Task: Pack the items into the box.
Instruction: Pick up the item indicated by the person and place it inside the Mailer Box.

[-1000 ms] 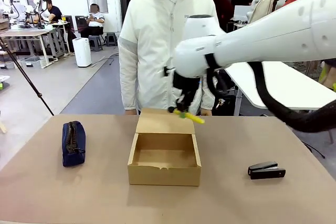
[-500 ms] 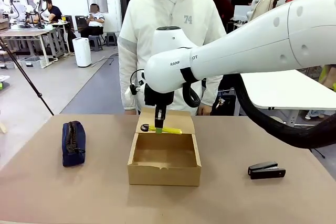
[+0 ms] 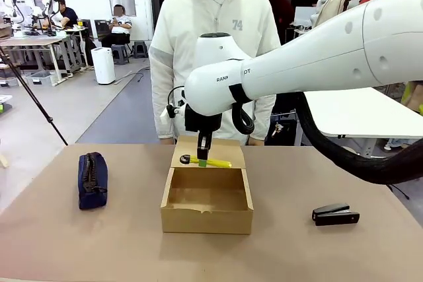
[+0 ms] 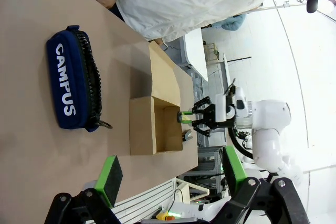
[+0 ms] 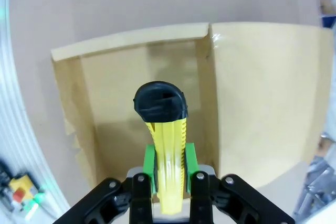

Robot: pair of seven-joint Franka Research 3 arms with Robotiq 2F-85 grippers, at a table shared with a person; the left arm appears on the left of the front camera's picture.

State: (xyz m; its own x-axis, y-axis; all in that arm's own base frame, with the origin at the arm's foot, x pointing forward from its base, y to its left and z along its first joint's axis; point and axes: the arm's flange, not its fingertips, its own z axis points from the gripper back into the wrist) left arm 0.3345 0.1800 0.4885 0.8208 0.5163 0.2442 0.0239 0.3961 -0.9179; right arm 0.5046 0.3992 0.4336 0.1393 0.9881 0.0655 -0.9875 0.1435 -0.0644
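- Right fingers point(image 5: 150, 162) pinch the box cutter point(image 3: 215, 162) above the far side of the box point(image 3: 206, 220), in the middle of the counter point(image 3: 297, 255).
- Left fingers point(image 4: 110, 174) stand spread.
- Pouch point(image 3: 92, 179) lies near its left edge, stapler point(image 3: 335, 214) near its right edge.

Grey floor point(image 3: 99, 110), white tables point(image 3: 386, 105) behind

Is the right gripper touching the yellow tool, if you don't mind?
Touching: in the right wrist view, the right gripper clamps the yellow tool between its green pads.
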